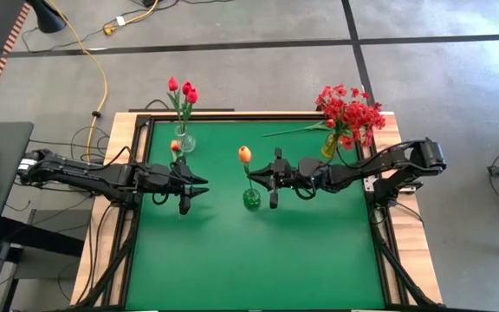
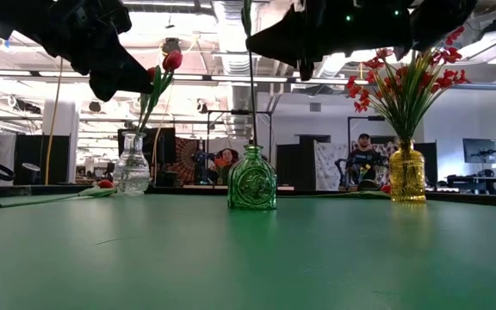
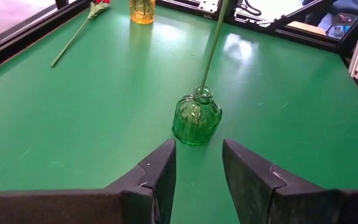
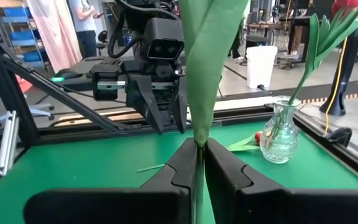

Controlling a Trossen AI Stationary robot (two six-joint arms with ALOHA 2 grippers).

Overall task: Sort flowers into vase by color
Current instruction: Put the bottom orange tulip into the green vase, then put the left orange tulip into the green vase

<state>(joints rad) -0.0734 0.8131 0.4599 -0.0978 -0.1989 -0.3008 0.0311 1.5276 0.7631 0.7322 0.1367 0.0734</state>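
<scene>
An orange tulip stands with its stem's lower end in the neck of the green glass vase at mid-table. My right gripper reaches level from the right and is shut on its stem above the vase. Left of the vase, my left gripper hovers open with nothing between its fingers. Red tulips stand in a clear vase at the far left. A spray of red blossoms fills the yellow vase at the far right. My right gripper pinches the orange tulip's green stem between its two fingers, just under a broad leaf. The fingers come level from the table's right side and lie across the stem. The stem stands upright, its lower end in the green vase's neck.
A red-headed flower lies on the table beside the clear vase. Another long-stemmed flower lies by the yellow vase. Behind the table's far edge, the low view shows a room with people.
</scene>
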